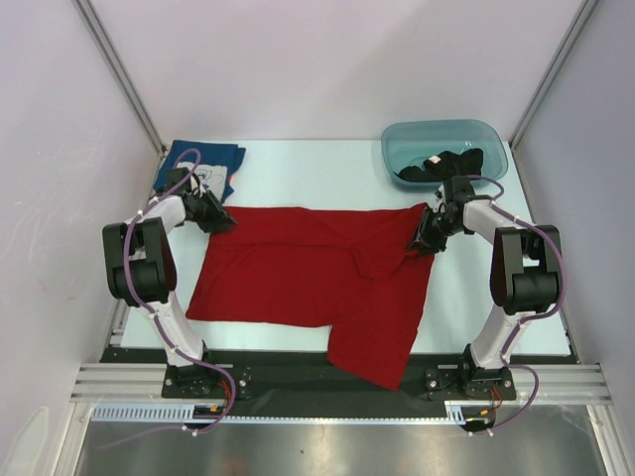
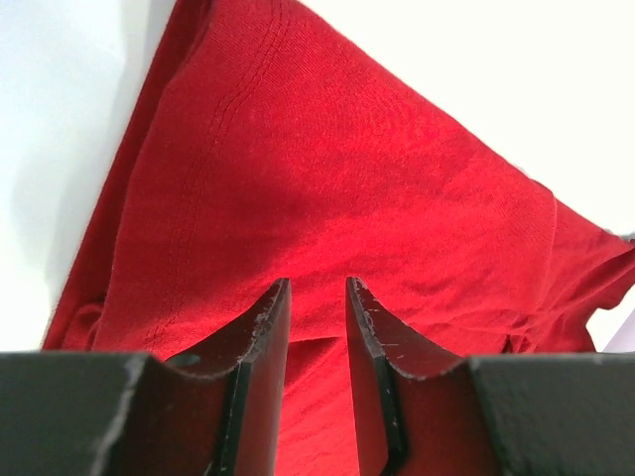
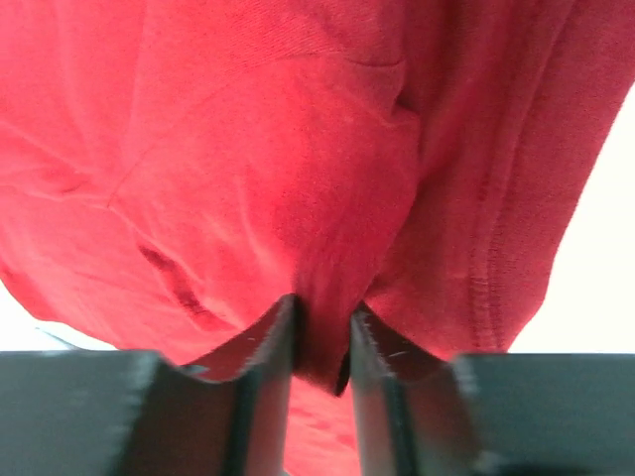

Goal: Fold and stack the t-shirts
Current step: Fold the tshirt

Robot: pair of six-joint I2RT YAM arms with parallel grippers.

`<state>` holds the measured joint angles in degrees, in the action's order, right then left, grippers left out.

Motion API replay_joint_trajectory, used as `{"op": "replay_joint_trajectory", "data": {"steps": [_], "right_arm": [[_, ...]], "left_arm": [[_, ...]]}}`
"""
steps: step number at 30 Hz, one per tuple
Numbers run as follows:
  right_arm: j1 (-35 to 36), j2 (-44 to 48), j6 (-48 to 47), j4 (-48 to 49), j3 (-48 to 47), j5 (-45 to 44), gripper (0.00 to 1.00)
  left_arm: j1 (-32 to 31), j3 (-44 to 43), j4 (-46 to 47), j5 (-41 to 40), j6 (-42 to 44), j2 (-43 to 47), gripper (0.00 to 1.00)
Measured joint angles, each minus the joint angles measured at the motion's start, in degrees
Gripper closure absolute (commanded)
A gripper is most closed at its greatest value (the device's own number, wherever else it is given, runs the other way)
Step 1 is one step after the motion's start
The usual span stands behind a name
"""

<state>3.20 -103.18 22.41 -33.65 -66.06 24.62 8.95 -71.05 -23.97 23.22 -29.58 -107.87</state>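
Observation:
The red t-shirt (image 1: 298, 273) lies spread across the table's middle, with one part folded over and a flap hanging past the near edge. My left gripper (image 1: 223, 220) sits at its far left corner. In the left wrist view the narrow jaws (image 2: 317, 288) have red cloth (image 2: 347, 169) running between them. At the shirt's far right corner my right gripper (image 1: 425, 238) is closing on a bunch of red cloth (image 3: 248, 149), which shows between its jaws (image 3: 322, 312). A folded blue t-shirt (image 1: 203, 164) with white print lies at the back left. The black t-shirt (image 1: 446, 164) sits in the tub.
A teal plastic tub (image 1: 392, 149) stands at the back right corner. White walls and metal frame posts close in the table on three sides. Bare white tabletop (image 1: 317, 169) shows between the blue shirt and the tub.

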Motion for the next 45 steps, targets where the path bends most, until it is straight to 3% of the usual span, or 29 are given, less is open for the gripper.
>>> {"op": "replay_joint_trajectory", "data": {"steps": [3, 8, 16, 24, 26, 27, 29, 36, 41, 45], "right_arm": [[0.0, 0.2, 0.4, -0.4, -0.1, 1.4, 0.87], [0.1, 2.4, 3.0, -3.0, -1.2, 4.5, 0.99], [0.0, 6.0, 9.5, -8.7, -2.6, 9.5, 1.00], [-0.1, 6.1, 11.6, -10.6, 2.3, 9.0, 1.00], [-0.3, 6.1, 11.6, -11.1, 3.1, 8.2, 0.88], [-0.3, 6.1, 11.6, -11.3, 3.2, 7.6, 0.71], [-0.4, 6.1, 11.0, -11.4, 3.5, 6.1, 0.57], [-1.3, 5.9, 7.2, -13.0, 0.6, 0.0, 0.32], [-2.6, 5.5, 7.8, -7.1, -4.0, -3.4, 0.30], [-4.5, 0.5, 9.1, -2.3, -10.1, -4.9, 0.41]], "left_arm": [[0.0, -0.5, -0.6, 0.0, 0.0, -0.1, 0.66], [0.0, -1.9, -0.6, 0.0, 0.1, -0.3, 0.65], [0.0, -1.9, -0.8, 0.0, 0.1, -0.4, 0.65], [0.0, -1.9, -1.1, 0.0, 0.4, -0.4, 0.65], [0.0, -1.9, -1.3, 0.0, 0.7, -0.4, 0.65], [0.0, -1.9, -1.6, -0.1, 0.7, -0.4, 0.65], [0.0, -1.9, -2.0, -0.1, 1.0, -0.4, 0.65], [-0.3, -4.6, -3.8, -1.2, 2.2, -0.4, 0.65], [-1.4, -6.7, -4.3, -2.6, 2.9, -0.4, 0.66], [-2.4, -9.9, -4.5, -3.3, 3.2, -1.6, 0.66]]}}
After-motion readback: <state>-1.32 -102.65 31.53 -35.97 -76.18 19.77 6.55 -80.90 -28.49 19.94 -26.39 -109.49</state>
